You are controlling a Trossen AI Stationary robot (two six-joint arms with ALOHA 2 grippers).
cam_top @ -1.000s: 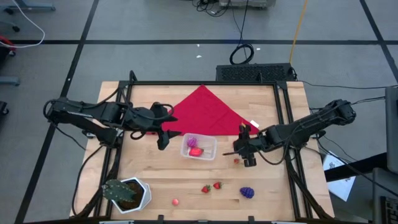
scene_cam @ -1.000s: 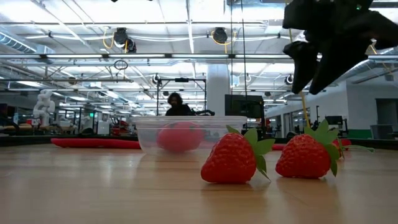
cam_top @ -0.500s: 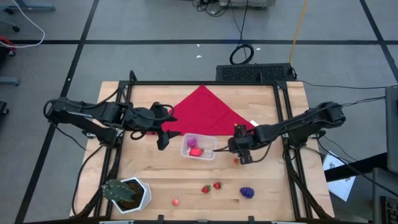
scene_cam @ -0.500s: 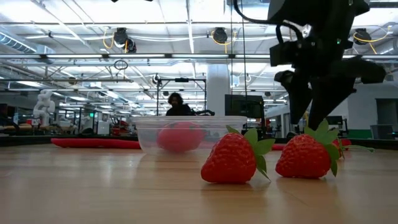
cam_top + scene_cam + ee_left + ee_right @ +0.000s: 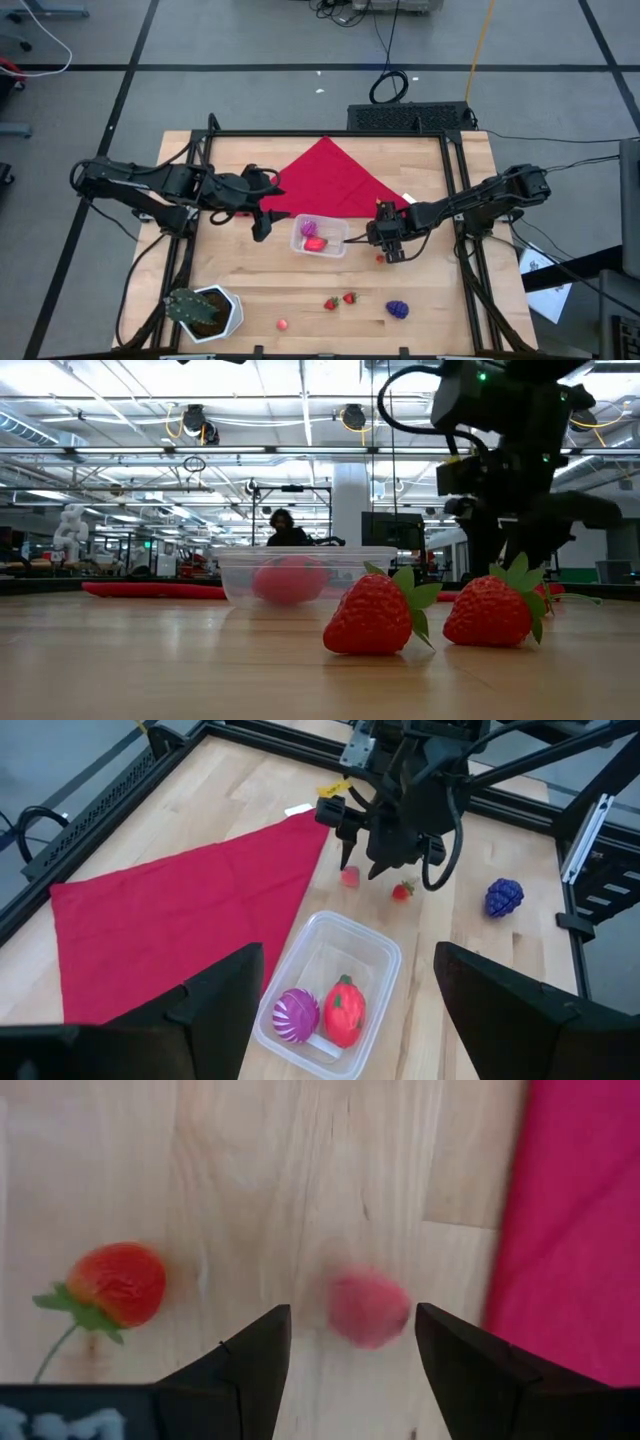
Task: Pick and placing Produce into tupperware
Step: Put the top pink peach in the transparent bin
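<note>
Wooden planks of the table [image 5: 300, 300] are carrying everything we are watching, with the red cloth [image 5: 335, 185] spreading over the far middle as the biggest thing on them. We are seeing the left arm waiting over the cloth's left corner, its left gripper [image 5: 262, 226] hanging near the tub's left side with its fingers standing apart on nothing. We are seeing the right arm reaching in from the right edge, and its right gripper [image 5: 392, 250] is pointing down just right of the tub; its fingers [image 5: 250, 1370] are standing apart, empty, with a pale pink ball [image 5: 368, 1308] lying on the wood between them and a small stemmed strawberry [image 5: 115, 1285] lying close beside it. Neither is touching the fingers.

We are finding the potted plant [image 5: 203, 310] in its white pot at the near left corner. The tupperware [image 5: 320, 237] is sitting at the table's middle, touching the cloth's near edge, and it is holding a purple piece [image 5: 296, 1016] and a red fruit [image 5: 343, 1010] side by side.

Near the front edge two strawberries [image 5: 339, 300] are lying side by side, a grape bunch [image 5: 397, 309] is lying to their right, and a small red ball [image 5: 283, 324] is lying to their left.
</note>
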